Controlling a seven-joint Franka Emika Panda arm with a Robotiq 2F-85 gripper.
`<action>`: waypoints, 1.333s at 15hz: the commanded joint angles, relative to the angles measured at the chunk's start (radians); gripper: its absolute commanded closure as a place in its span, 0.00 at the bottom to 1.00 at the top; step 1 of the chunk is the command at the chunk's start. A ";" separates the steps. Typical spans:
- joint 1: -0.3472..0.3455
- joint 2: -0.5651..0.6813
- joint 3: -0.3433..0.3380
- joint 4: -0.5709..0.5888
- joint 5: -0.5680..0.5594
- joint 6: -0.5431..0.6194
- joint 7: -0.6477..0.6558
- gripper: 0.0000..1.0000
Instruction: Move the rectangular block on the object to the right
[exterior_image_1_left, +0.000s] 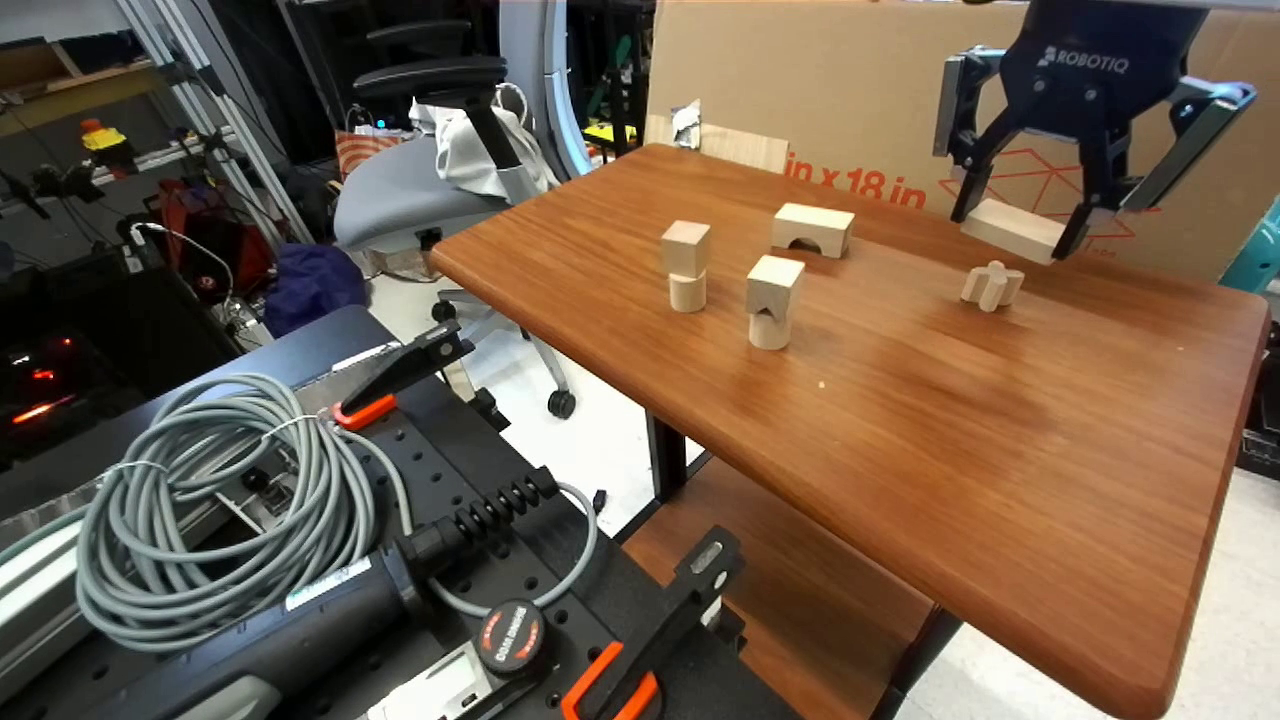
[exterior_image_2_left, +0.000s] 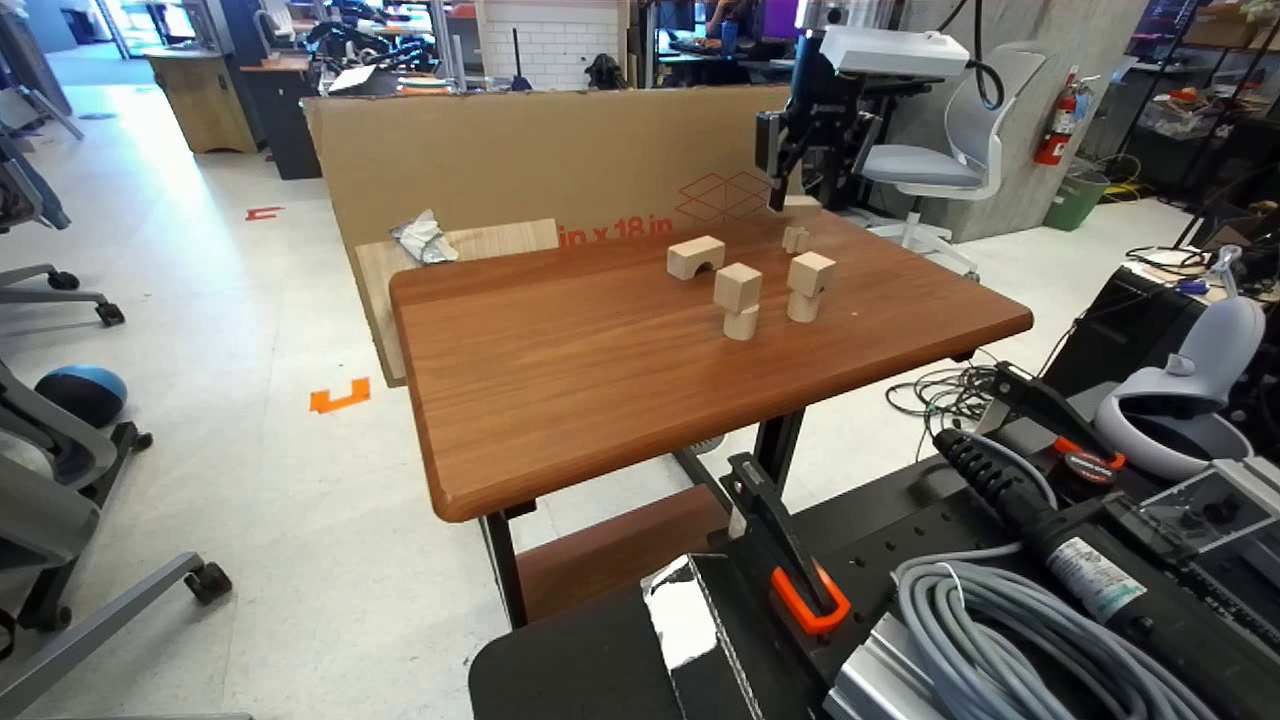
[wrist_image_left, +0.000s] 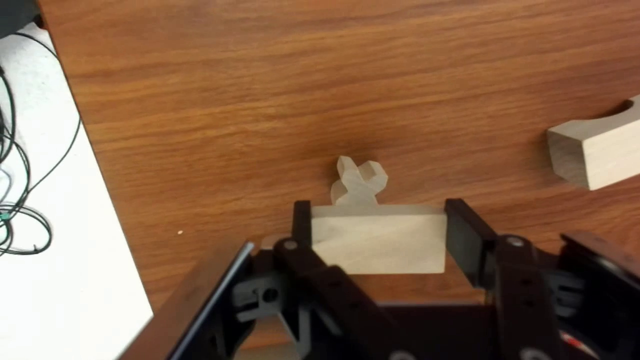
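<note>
Nearby, in an exterior view, a smooth grey cable (exterior_image_1_left: 340, 490) lies coiled on a black board (exterior_image_1_left: 440, 450) pierced with holes. Beyond it spreads the bench (exterior_image_1_left: 1000, 450), brown, streaky-grained, round-cornered. Upon it a chunky wooden block (exterior_image_1_left: 775, 283) tops a short cylinder (exterior_image_1_left: 769, 332); a little further, a cube (exterior_image_1_left: 687, 247) sits on a similar round base (exterior_image_1_left: 688, 294). Well apart from these stands a small, lobed wooden piece (exterior_image_1_left: 992, 287). Near it, raised off the bench with a gap between them, hangs the rectangular block (wrist_image_left: 378, 240), a flat-faced pale bar pinched at its two ends by the gripper (exterior_image_1_left: 1014, 230). Farther back than the cube rests an arch-shaped block (exterior_image_1_left: 812, 230), hollowed underneath. Behind the bench rises tan cardboard (exterior_image_1_left: 860, 90) printed in red.
</note>
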 joint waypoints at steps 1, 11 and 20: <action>0.023 0.038 -0.026 0.047 -0.022 -0.043 0.046 0.58; 0.026 0.060 -0.034 0.076 -0.020 -0.095 0.097 0.02; 0.044 -0.145 0.010 -0.086 -0.015 -0.058 0.034 0.00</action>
